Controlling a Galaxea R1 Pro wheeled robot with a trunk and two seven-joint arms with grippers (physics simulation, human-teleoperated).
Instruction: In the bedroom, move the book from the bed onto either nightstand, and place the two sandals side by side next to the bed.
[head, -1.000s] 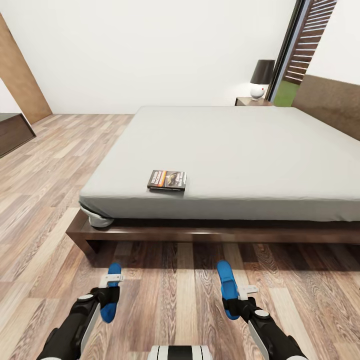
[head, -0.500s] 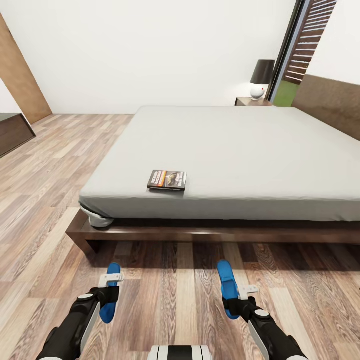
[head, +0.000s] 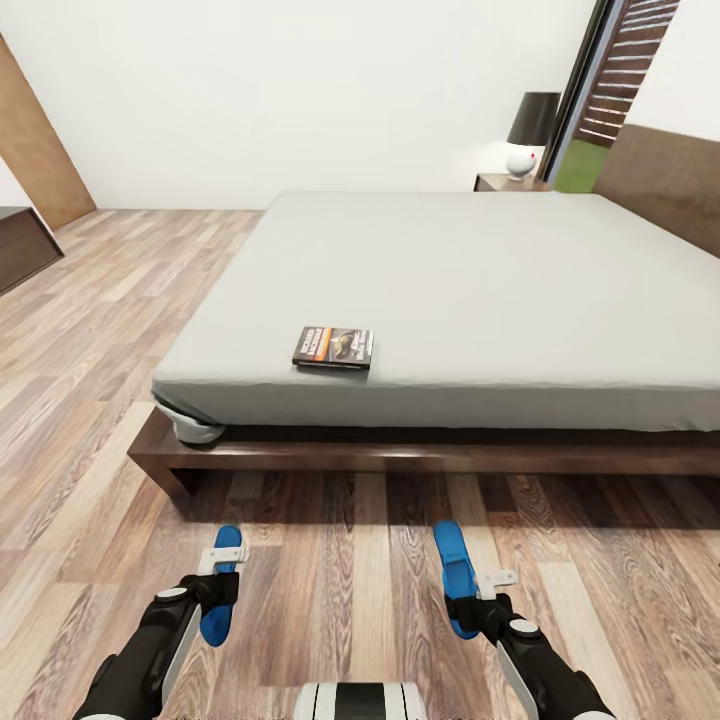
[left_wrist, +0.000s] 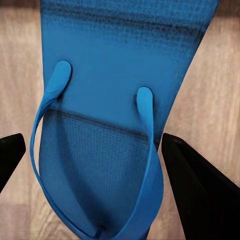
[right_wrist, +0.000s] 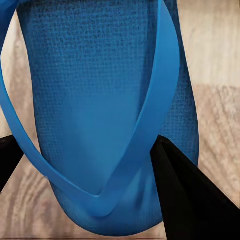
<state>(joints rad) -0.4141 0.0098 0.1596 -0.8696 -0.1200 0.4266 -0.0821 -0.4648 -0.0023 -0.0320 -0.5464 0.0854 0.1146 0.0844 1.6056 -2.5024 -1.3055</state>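
Sandals are held one in each gripper, low over the plank floor (head: 90, 430) on the near side of the bed (head: 480, 290). The left sandal (head: 221, 600) is clamped in the left gripper (head: 222, 592), whose dark fingers (left_wrist: 197, 187) are seen pressed against both edges of the blue sole in the left wrist view, strap side facing the camera. The right sandal (head: 457, 578) is gripped the same way by the right gripper (head: 468, 608), with the sole caught between its fingers (right_wrist: 185, 195) in the right wrist view. Both sandals are carried with their long axes running near to far, pointed toward the bed frame; the left one is tipped slightly right at its far end, the right one slightly left. They are well apart from each other. Whether either sole is touching the floor cannot be told.

Farther off, the book (head: 333, 347) is seen lying flat on the grey mattress near its near-left corner, its long side along the near edge. At the far right, a nightstand (head: 505, 183) with a lamp (head: 530, 135) on it is seen beside the headboard (head: 660, 180).
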